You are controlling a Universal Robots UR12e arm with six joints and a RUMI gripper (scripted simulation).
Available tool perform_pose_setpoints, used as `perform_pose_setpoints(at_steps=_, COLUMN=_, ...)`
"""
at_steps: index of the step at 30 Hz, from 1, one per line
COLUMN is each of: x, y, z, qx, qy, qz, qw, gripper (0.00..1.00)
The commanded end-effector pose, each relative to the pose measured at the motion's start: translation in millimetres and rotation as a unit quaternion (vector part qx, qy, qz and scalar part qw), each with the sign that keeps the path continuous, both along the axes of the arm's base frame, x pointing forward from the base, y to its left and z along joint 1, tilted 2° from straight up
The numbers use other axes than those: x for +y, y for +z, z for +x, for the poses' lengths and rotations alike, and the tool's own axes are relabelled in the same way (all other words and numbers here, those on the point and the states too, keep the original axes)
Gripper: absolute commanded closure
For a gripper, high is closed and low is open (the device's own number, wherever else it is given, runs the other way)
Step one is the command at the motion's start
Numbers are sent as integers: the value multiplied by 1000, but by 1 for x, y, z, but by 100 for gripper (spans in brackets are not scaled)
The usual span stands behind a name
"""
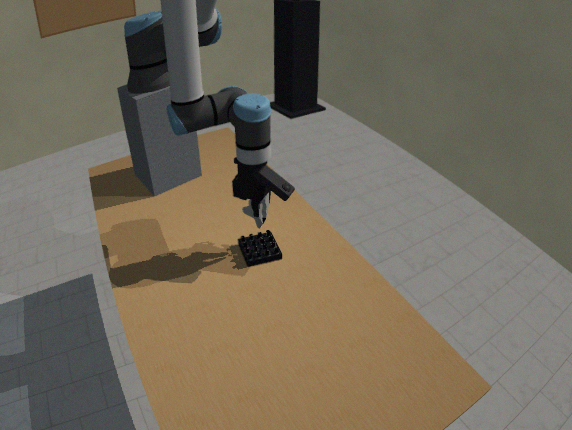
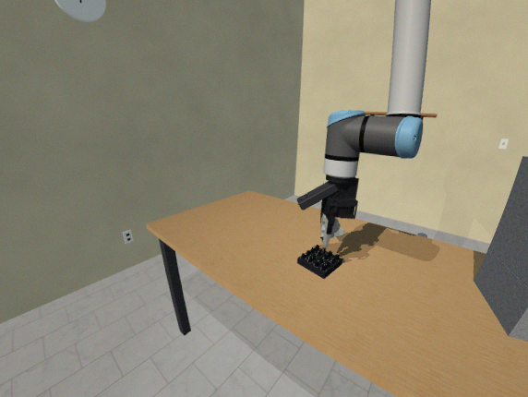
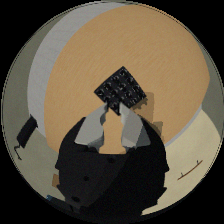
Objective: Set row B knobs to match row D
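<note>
I have one gripper [image 1: 260, 226] [image 2: 325, 246] [image 3: 113, 103] on my one arm [image 1: 252, 132] [image 2: 342, 143], pointing down with its two pale fingers slightly apart, a narrow gap between the tips and nothing clamped there. The one knob box [image 1: 260, 247] [image 2: 319, 264] [image 3: 121, 91] lies flat on the table [image 1: 300, 340] [image 2: 240, 217] [image 3: 160, 40], in from both long edges and nearer the end where my one grey pedestal [image 1: 162, 140] [image 2: 500, 258] stands than the opposite end's corners. My fingertips are just above the box's margin on the pedestal side, over one of its corners in the wrist view.

I count what look like four rows of four knobs, sixteen in all, though they are small and dark, and I cannot read their marks or tell which row is B.

One black column [image 1: 296, 55] stands on the floor beyond the table's pedestal end. I see one table leg [image 2: 175, 291] beneath a corner at the other end, one outlet [image 2: 127, 236] on the green wall and one switch plate [image 2: 503, 143] on the cream wall.
</note>
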State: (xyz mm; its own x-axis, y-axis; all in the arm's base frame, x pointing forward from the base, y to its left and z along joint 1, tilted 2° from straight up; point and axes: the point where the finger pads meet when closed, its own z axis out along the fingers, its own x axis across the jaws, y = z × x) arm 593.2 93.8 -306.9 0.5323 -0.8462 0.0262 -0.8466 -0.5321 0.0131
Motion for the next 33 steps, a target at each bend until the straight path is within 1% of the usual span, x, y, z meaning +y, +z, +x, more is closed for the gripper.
perform_pose_setpoints(at_steps=1, x=0, y=-2, z=0, qx=-1, qy=0, qz=0, qw=1000, gripper=89)
perform_pose_setpoints(at_steps=12, x=0, y=-12, z=1, qx=0, qy=0, qz=0, qw=1000, gripper=89)
perform_pose_setpoints(at_steps=27, x=-1, y=-32, z=1, qx=0, qy=0, qz=0, qw=1000, gripper=89)
perform_pose_setpoints(at_steps=33, x=-1, y=-35, z=1, qx=0, qy=0, qz=0, qw=1000, gripper=89)
